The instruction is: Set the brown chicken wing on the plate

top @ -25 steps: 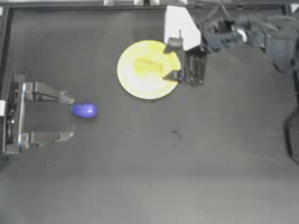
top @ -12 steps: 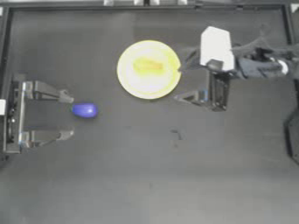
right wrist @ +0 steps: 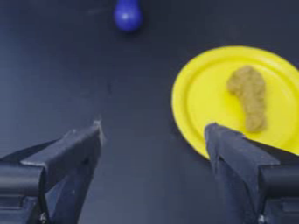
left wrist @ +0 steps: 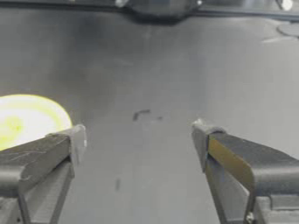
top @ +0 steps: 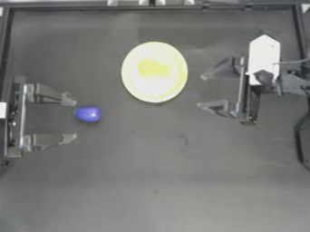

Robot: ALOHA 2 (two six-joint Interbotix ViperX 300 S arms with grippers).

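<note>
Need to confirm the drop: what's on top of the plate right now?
Only the chicken wing lies on the plate, fully inside its rim. The right hand is open and off to the side. What's under the wing is covered.

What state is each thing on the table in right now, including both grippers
brown chicken wing: lying flat on the plate, free of any grip.
plate: flat on the table, holding the wing.
blue object: on the table, just beyond the left jaws, untouched.
left gripper: open, at the left edge.
right gripper: open, empty, right of the plate.
</note>
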